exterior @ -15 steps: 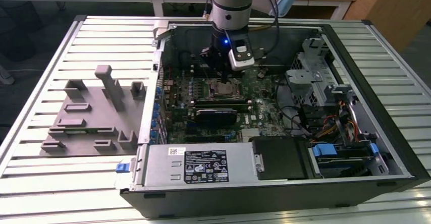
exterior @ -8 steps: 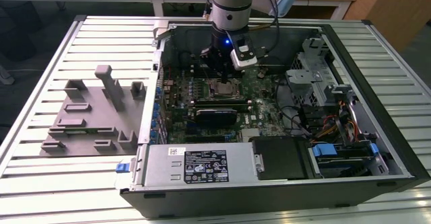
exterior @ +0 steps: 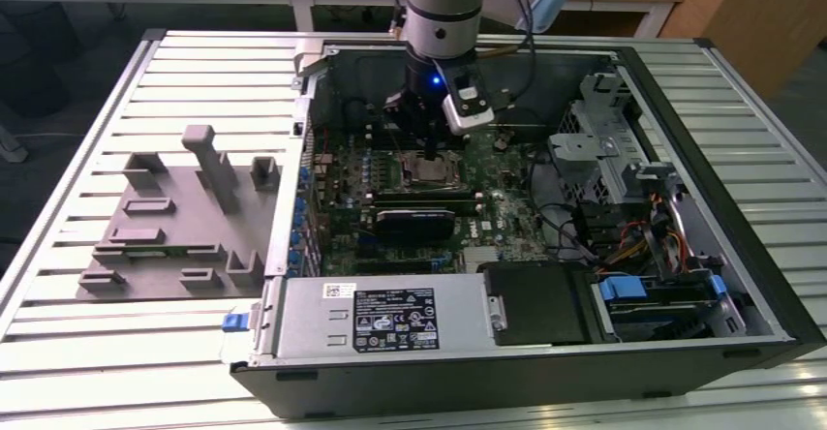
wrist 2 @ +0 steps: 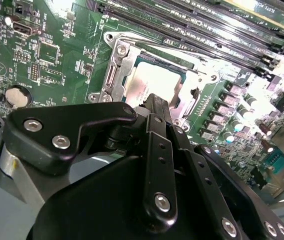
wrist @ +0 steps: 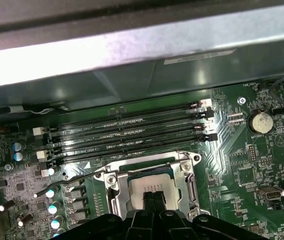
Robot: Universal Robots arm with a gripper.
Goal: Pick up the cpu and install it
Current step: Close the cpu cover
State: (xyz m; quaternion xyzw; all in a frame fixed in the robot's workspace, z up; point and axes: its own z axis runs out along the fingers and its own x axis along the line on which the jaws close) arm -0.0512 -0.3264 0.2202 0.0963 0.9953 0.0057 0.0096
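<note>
The cpu [wrist 2: 154, 82] is a pale silver square lying flat inside the metal socket frame [wrist 2: 113, 75] on the green motherboard; it also shows in the first wrist view [wrist: 149, 185] and faintly in the exterior view [exterior: 424, 167]. My gripper [wrist 2: 155, 100] hangs directly over it, with its black fingers [wrist 2: 157, 145] drawn together into a narrow tip at the chip's near edge. In the first wrist view the gripper [wrist: 154, 199] covers part of the cpu. Nothing sits between the fingers. In the exterior view the gripper [exterior: 427, 149] reaches down into the open computer case [exterior: 698, 207].
A grey moulded fixture tray [exterior: 168, 227] lies on the slatted table at the exterior view's left. Memory slots [wrist: 132, 135] run beside the socket, and a thin socket lever [wrist: 57, 186] sticks out. The power supply [exterior: 375, 319], drive cage [exterior: 607, 149] and cables crowd the case.
</note>
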